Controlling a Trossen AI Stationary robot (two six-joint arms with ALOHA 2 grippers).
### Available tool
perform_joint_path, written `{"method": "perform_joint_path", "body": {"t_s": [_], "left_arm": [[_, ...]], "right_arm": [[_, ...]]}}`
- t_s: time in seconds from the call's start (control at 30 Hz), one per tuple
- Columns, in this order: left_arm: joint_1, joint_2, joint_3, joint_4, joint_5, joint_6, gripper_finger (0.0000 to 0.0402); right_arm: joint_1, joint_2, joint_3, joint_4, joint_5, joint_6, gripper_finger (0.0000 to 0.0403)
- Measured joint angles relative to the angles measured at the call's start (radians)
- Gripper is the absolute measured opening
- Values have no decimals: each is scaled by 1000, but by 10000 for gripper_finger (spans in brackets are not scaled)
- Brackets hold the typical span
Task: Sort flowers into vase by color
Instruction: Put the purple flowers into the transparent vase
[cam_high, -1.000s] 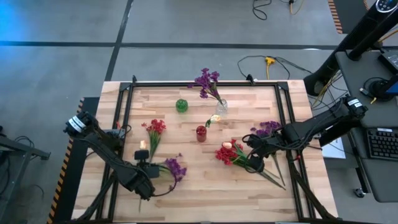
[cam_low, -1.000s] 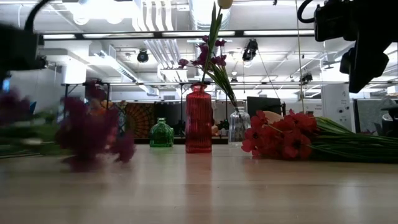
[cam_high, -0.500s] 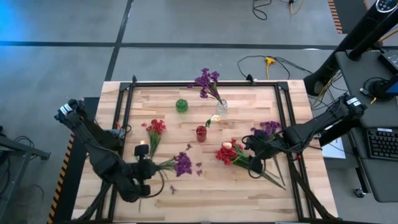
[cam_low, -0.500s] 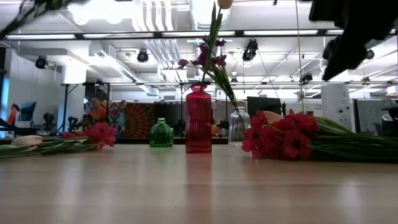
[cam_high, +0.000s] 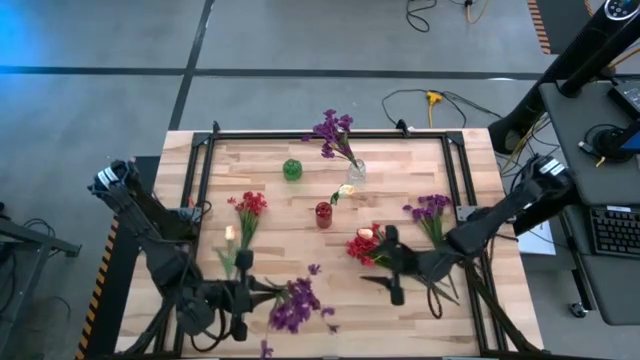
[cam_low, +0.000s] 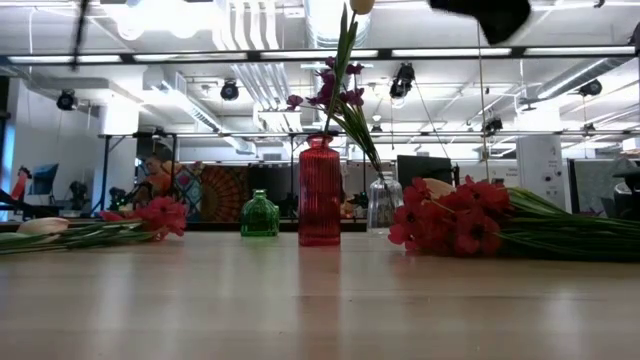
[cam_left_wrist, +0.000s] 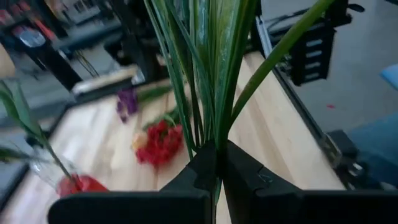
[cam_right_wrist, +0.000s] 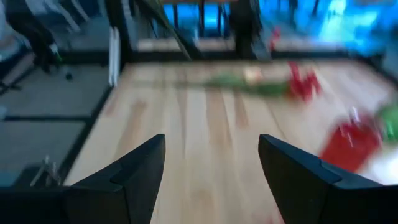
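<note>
Purple flowers (cam_high: 333, 130) fill clear vase (cam_high: 356, 171); green vase (cam_high: 291, 169) stands beside.

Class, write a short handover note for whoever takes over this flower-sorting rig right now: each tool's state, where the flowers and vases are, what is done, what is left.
Left tool: shut on the stems of a purple sprig, lifted over the table's front left.
Right tool: open, empty, above the front right by the red bunch.
Vases: the clear vase holds purple flowers; the red vase holds one cream-tipped stem; the green vase is empty.
Still lying on the table: a red and cream sprig pair on the left, the red bunch, another purple sprig on the right.
Left: place the held purple sprig, then sort the rest.
</note>
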Motion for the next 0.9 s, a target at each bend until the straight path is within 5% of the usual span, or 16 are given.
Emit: {"method": "perform_joint_path", "body": {"t_s": [0.2, 0.4, 0.9], "left_arm": [[22, 78, -37, 250, -60, 156, 0], [81, 175, -37, 459, -54, 338, 0], [142, 201, -37, 483, 25, 351, 0]], "right_arm": [[-8, 179, 72, 339, 1, -194, 249], [-17, 313, 222, 347, 2, -240, 249], [-16, 440, 414, 292, -11, -300, 249]]}}
